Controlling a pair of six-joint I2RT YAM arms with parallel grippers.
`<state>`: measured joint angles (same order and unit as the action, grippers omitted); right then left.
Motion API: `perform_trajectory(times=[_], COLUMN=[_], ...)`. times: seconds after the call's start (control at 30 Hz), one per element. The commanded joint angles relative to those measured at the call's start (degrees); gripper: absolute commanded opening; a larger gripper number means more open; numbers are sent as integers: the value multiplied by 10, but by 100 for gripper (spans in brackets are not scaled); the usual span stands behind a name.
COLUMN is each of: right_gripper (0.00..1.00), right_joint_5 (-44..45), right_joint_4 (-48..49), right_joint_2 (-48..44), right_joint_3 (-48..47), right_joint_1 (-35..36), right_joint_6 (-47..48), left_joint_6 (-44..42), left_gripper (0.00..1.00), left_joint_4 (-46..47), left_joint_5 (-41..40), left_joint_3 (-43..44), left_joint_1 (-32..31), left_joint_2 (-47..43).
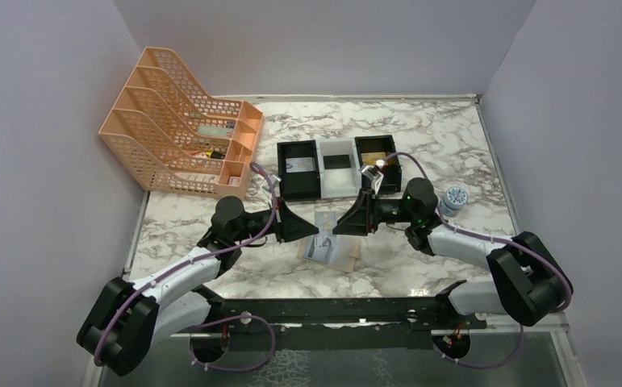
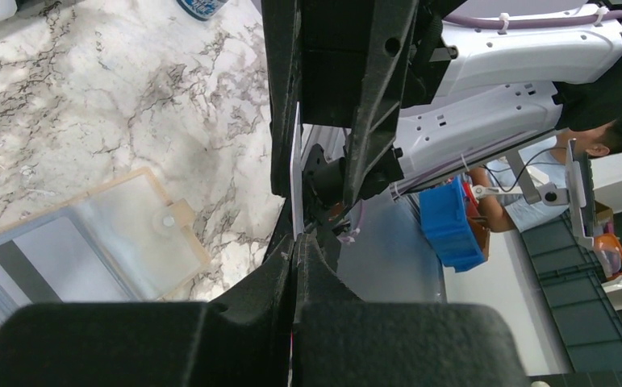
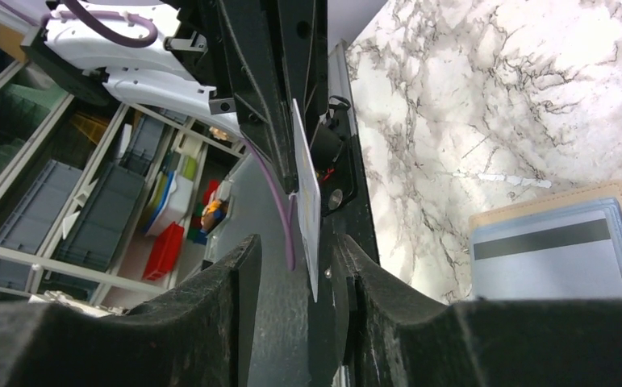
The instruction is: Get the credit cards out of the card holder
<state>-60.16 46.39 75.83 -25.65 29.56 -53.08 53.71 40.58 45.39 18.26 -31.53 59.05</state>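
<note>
The card holder (image 1: 329, 247) lies open on the marble, its clear pockets and a card with a dark stripe facing up (image 3: 551, 251) (image 2: 89, 242). Just above it my left gripper (image 2: 295, 239) is shut on a white credit card (image 2: 295, 169), which I see edge-on. My right gripper (image 3: 295, 244) faces it from the right. Its jaws stand apart on either side of the same card's (image 3: 309, 208) free end. The card sits close to the right-hand finger (image 3: 348, 266), with a gap to the other finger.
An orange file rack (image 1: 182, 133) stands at the back left. A row of black and white trays (image 1: 340, 165) sits behind the grippers. A small round blue-and-white tub (image 1: 454, 197) is beside my right arm.
</note>
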Motion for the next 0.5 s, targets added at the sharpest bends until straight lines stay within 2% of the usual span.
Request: perform_trajectory(times=[0.0,0.1,0.23,0.47], right_gripper=[36,26,19,14], right_joint_5=[-13,-23,-26,-32], right_joint_4=[52,86,97,146], right_joint_2=[11,20,22,38], right_joint_3=[-2,-2,-2,2], right_joint_1=[5,7,8,11], right_joint_6=[-19,-41,-48,-85], left_joint_6=[9,13,16,28], left_gripper=[0,0,0,0], left_joint_4=[46,57,66,85], left_joint_5=[1,1,-7,-15], left_joint_3=[6,5,0,-8], left_joint_1=[-3,-3,-3,-5], left_joint_2=[-5,-6,-15,-15])
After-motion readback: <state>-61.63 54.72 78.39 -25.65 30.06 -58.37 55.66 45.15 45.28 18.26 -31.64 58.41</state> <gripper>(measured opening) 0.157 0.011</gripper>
